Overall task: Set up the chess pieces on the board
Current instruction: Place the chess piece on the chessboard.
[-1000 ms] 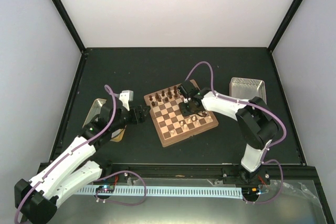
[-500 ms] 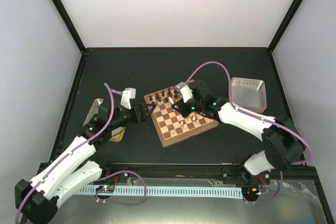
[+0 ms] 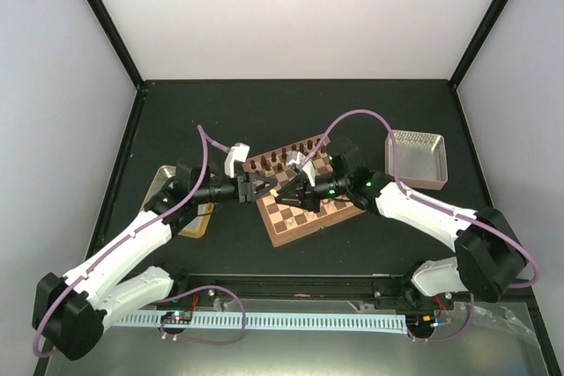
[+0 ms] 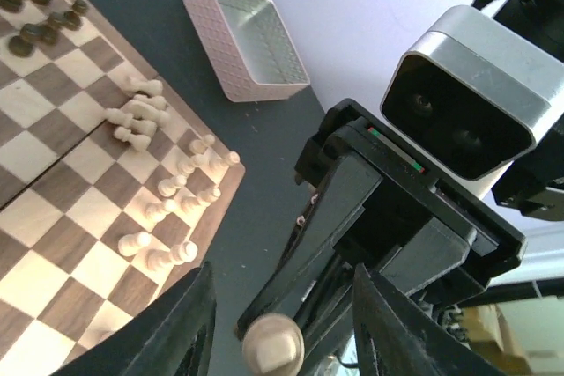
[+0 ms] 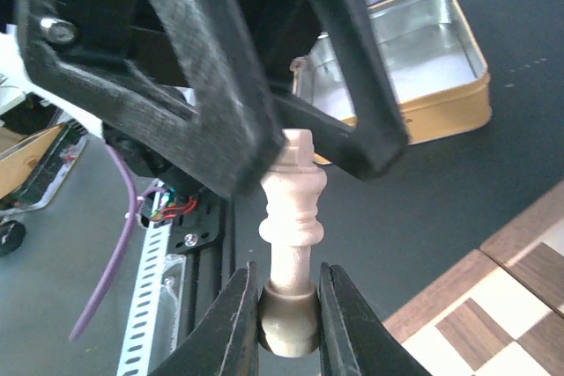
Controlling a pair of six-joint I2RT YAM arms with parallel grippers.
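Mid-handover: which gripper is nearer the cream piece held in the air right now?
Right. The right gripper is shut on the base of the cream piece. The left gripper is open, its fingers either side of the piece's top.

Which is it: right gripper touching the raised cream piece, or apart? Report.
Touching. The right wrist view shows both fingers of the right gripper pressed against the base of the piece, with no gap on either side.

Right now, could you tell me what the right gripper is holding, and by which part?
The right gripper pinches a cream chess piece by its base; the left gripper flanks its head with jaws apart.
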